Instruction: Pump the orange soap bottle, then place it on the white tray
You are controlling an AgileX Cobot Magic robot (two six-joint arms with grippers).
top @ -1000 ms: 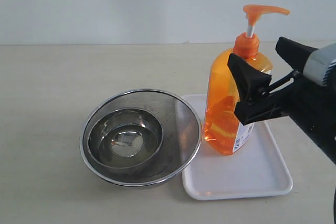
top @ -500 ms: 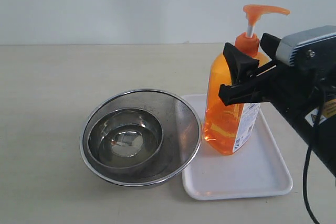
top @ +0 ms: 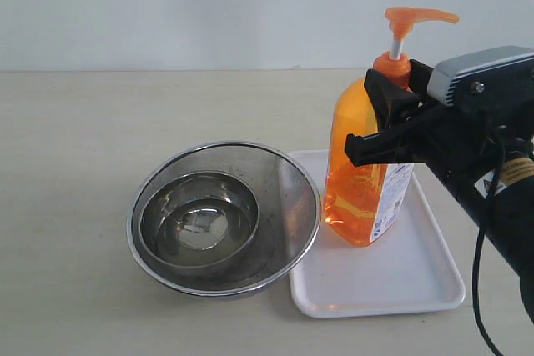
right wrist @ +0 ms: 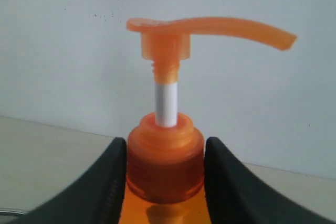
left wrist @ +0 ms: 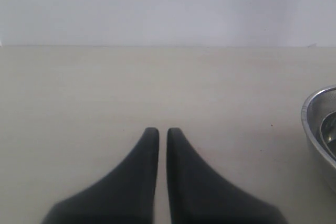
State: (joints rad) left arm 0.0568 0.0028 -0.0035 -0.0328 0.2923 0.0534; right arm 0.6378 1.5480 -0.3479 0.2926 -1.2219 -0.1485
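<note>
Left wrist view: my left end effector (left wrist: 158, 132) is pinched together with nothing in it, low over bare worktop (left wrist: 79, 87). Only the rim of the outer steel bowl (left wrist: 310, 103) shows, at the right edge of frame. This arm is well apart from the job.

Exterior view, left to right:
- A smaller bowl (top: 167, 206) sits nested in the outer one, left of centre.
- The white tray (top: 417, 277) lies just beside them.
- The orange soap bottle (top: 355, 181) stands upright on the tray's upper-left part, its long axis vertical.
- My right end effector (top: 390, 81) reaches in from the right of frame, level with the neck.

The right arm is plainly the nearer one.

Right wrist view: the fingers (right wrist: 113, 182) lie against both flanks of the collar (right wrist: 165, 169) with no gap I can see. I read that as a narrow hold on the neck. The pump head (right wrist: 168, 35) sits straight above, clear of me, with the white stem (right wrist: 167, 103) exposed.

Judgement: everything turns on that vertical line, since the head is up the bottle's axis from my grip and a press must go straight down it.

The exterior view shows the base seated on the tray and my far finger just right of the collar. The wrist view shows both contacts and no base.
</note>
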